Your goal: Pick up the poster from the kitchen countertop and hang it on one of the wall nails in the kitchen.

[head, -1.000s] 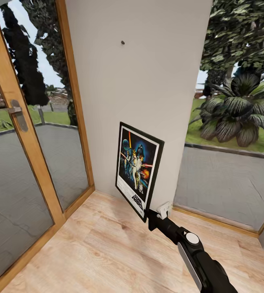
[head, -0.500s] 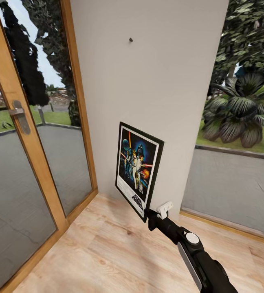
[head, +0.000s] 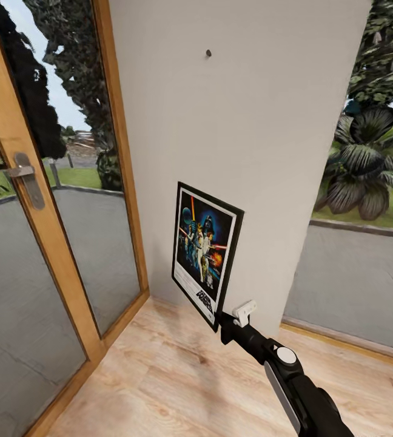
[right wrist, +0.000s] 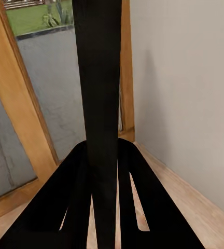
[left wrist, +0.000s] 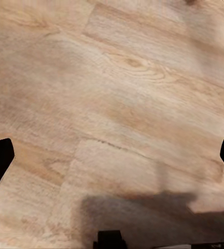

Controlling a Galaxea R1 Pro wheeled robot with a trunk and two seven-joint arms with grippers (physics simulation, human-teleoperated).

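Note:
The poster point(head: 206, 253) stands upright in front of the pale wall, its Star Wars art facing me. My right gripper point(head: 224, 328) is shut on its lower right corner. The right wrist view catches the poster edge-on as a tall black strip point(right wrist: 99, 98) between the two dark fingers point(right wrist: 70, 197) of the right gripper point(right wrist: 104, 207). One wall nail point(head: 208, 53) sticks out of the wall high above the poster. My left gripper point(left wrist: 112, 158) is open over the wooden floor, nothing between its tips. The kitchen countertop is out of view.
A glass door with a wooden frame point(head: 14, 121) and a metal handle point(head: 28, 179) runs along the left. A wide window point(head: 366, 182) with plants outside lies right of the wall panel point(head: 251, 121). Light wooden floor point(head: 160, 382) stretches below.
The camera has moved: wall panel and nail have slid right and the wall looks wider and nearer. Poster and right arm keep the same place in the picture.

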